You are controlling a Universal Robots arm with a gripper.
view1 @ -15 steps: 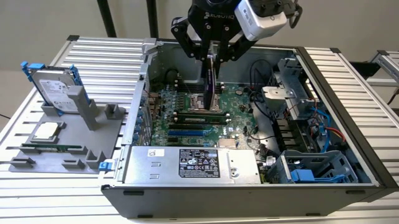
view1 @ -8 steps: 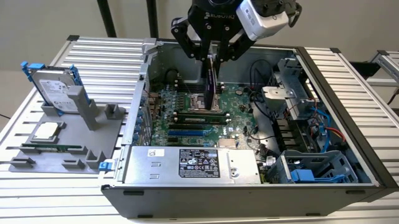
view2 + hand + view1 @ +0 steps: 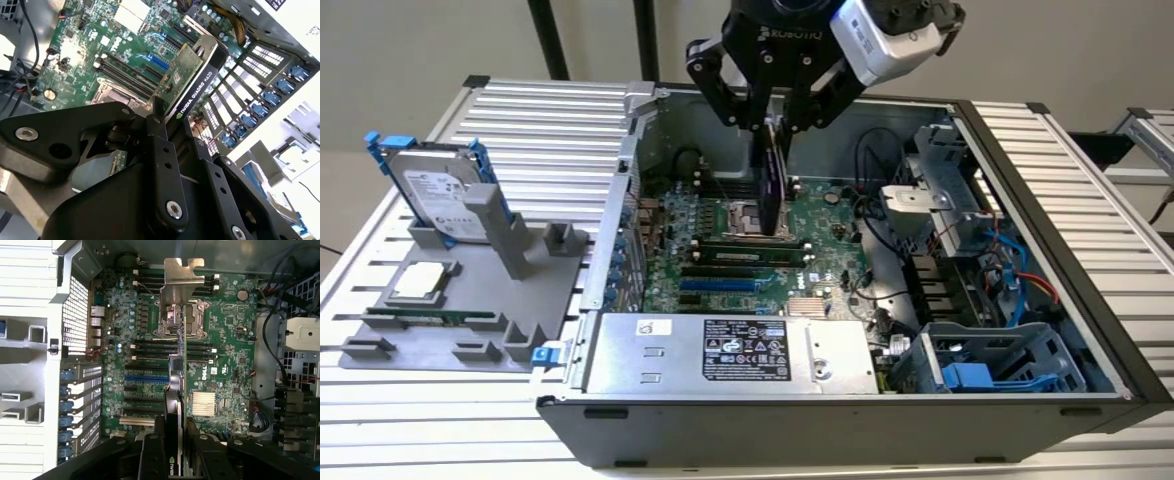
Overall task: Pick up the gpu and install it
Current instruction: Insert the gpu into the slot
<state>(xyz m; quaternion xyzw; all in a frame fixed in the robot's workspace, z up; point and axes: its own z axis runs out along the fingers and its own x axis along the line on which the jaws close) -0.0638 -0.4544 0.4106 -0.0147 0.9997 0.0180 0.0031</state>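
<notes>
The slatted bench carried an open computer case, lying on its side with the cover off, probably so the arm could reach in from above. The motherboard lay flat on the case floor. On the exterior view's left, close beside the case, a grey fixture stood a hard drive upright.

Over the middle of the case the gripper was clamped on the gpu, its fingers pinching the two flat faces. The card hung edge-on beneath it, above the motherboard near the processor socket. That hold seemed to keep the thin profile towards the board and the slot edge free. The silver bracket sat at the end farthest from the gripper; whether it touched the board could not be told.

Room looked generous: the case walls stood well apart from the card. The black cables and drive cage crowded only the exterior view's right. The blue-clipped rear slot covers lined one wall.
</notes>
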